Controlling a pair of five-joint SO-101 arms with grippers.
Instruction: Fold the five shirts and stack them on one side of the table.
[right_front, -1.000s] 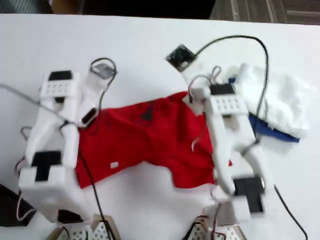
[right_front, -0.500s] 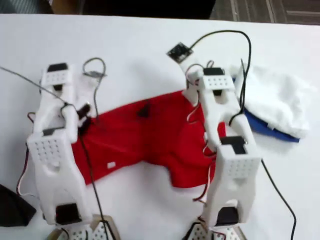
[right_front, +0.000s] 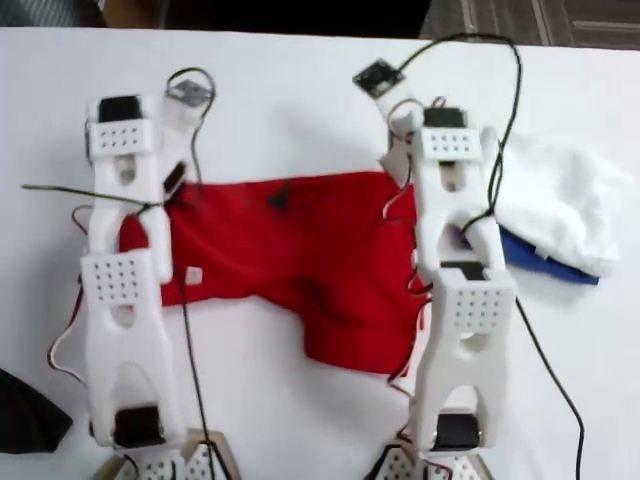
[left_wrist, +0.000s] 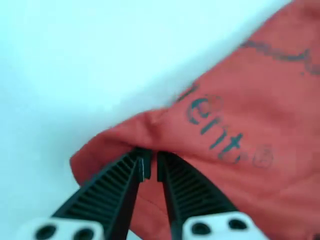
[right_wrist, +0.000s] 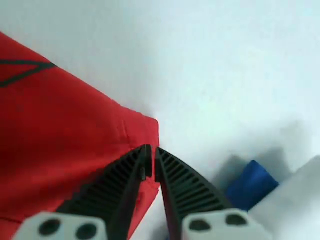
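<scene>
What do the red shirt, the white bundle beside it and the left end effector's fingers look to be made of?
The red shirt: soft matte fabric, likely cotton; it creases and drapes flat, with printed lettering. The white bundle: thicker-looking matte cloth in lumpy folds; fibre unclear. The left end effector fingers: rigid black plastic, ribbed faces, possibly 3D-printed.

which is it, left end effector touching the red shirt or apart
Touching: left wrist view shows the left end effector pinching a red shirt fold.
</scene>
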